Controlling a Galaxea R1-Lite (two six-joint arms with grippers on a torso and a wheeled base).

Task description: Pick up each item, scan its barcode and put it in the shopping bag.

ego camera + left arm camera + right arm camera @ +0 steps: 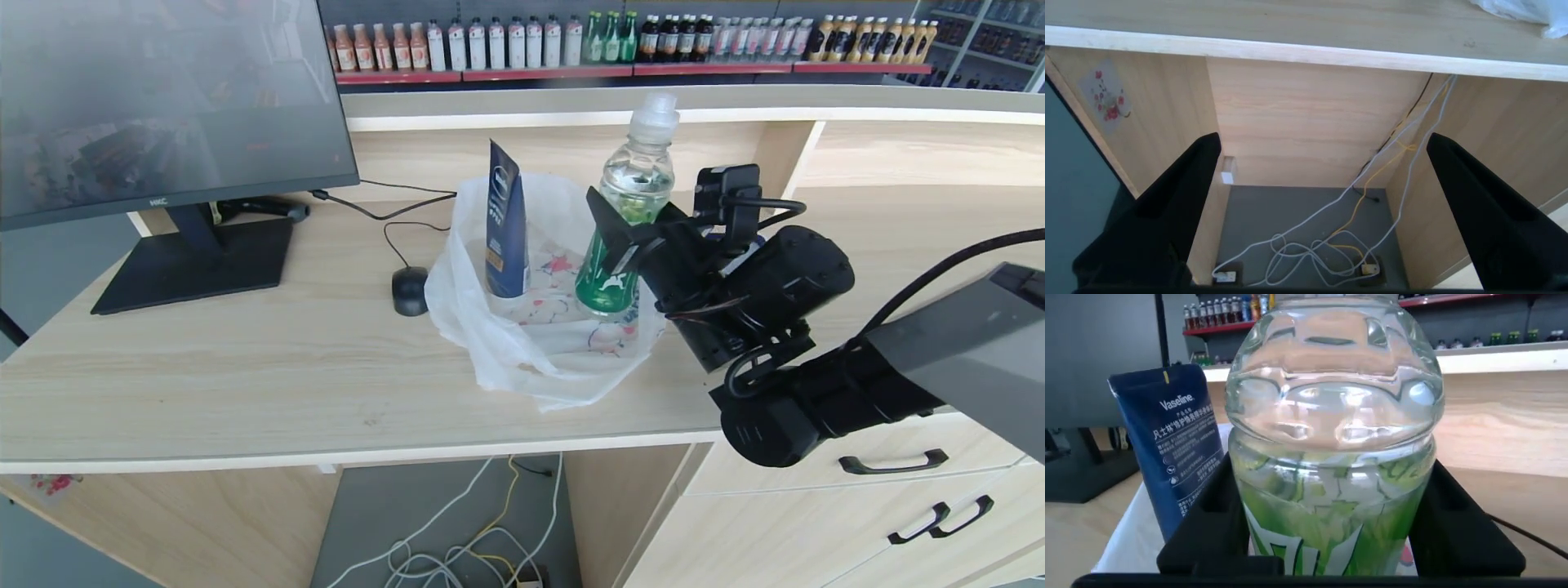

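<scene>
A clear bottle with a green label (628,220) is being lowered into the white shopping bag (522,343) on the wooden counter. My right gripper (616,237) is shut on the bottle at its label. In the right wrist view the bottle (1335,449) is held between the two black fingers (1200,527). A dark blue tube (504,222) stands upright in the bag to the left of the bottle, also seen as the blue tube (1172,449). My left gripper (1323,220) hangs open in front of the counter's front edge, with nothing between its fingers (1176,212).
A monitor (163,98) on a black stand fills the counter's left rear. A black mouse (409,291) lies just left of the bag. Drawers (898,465) sit under the counter at right. Cables (1331,245) lie on the floor below. Shelves of bottles (620,37) stand behind.
</scene>
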